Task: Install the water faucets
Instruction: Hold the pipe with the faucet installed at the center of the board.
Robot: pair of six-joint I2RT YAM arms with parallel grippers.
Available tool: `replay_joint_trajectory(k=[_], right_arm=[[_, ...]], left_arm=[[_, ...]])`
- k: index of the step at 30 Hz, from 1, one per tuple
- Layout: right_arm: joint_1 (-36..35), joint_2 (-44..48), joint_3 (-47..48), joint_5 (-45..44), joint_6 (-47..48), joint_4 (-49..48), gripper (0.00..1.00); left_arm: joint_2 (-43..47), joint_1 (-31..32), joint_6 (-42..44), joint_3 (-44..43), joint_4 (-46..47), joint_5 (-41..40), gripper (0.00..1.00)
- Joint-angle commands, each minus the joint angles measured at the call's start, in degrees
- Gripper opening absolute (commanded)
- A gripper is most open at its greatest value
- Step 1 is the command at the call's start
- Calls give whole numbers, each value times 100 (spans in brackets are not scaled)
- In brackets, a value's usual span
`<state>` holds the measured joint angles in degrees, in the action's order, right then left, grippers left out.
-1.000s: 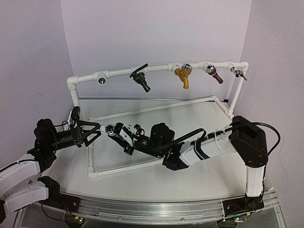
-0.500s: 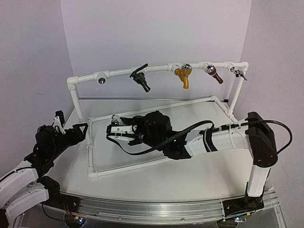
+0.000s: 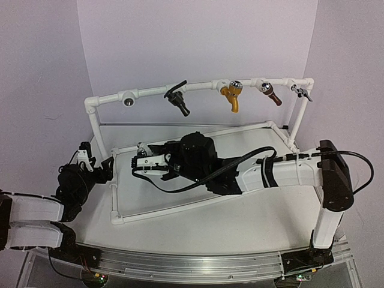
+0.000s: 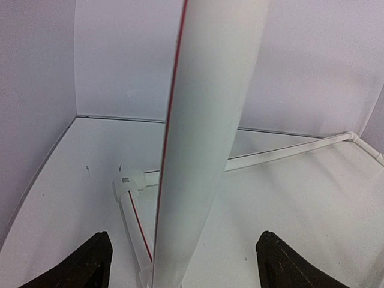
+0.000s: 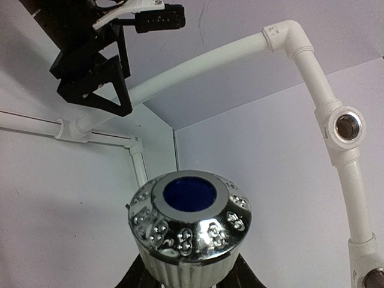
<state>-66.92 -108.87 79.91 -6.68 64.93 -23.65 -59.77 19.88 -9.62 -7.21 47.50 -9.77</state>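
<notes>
The white faucet (image 3: 141, 161), with a chrome knob and blue centre (image 5: 191, 222), stands between the jaws of my right gripper (image 5: 191, 273), which is shut on its ribbed body. In the top view this gripper (image 3: 150, 162) hovers over the left part of the pipe frame. The black faucet (image 3: 178, 101) hangs screwed into the top rail. An empty socket (image 3: 128, 99) sits left of it, and that socket (image 5: 348, 127) also shows in the right wrist view. My left gripper (image 3: 103, 168) is open at the frame's left side, a white pipe (image 4: 204, 150) passing between its fingertips (image 4: 90, 267) with gaps on both sides.
On the top rail hang a gold tap (image 3: 231, 96), a brown tap (image 3: 269, 93) and a small grey one (image 3: 302, 91). The white pipe frame's base rectangle (image 3: 180, 207) lies on the table. Purple walls close in at the back and both sides.
My left gripper drew back left from the white faucet to the frame's left pipe. The right arm lifted and turned the faucet, moving it back and slightly right.
</notes>
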Motion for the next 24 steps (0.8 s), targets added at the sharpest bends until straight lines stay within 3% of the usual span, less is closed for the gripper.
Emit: replay_joint_trajectory(k=[1, 8, 18, 24], right_arm=[[-70, 436, 355, 197, -14, 3, 0], [-196, 378, 531, 52, 111, 95, 0], [-572, -393, 1575, -1980, 1051, 132, 0], [-680, -1163, 1955, -3160, 2966, -1338, 0]], left_arm=[[-545, -18, 747, -366, 1211, -98, 84], [-1173, -27, 1199, -644, 1643, -102, 69], [-1524, -36, 1405, -731, 1781, -76, 29], [-1388, -36, 1340, -641, 1760, -41, 9]])
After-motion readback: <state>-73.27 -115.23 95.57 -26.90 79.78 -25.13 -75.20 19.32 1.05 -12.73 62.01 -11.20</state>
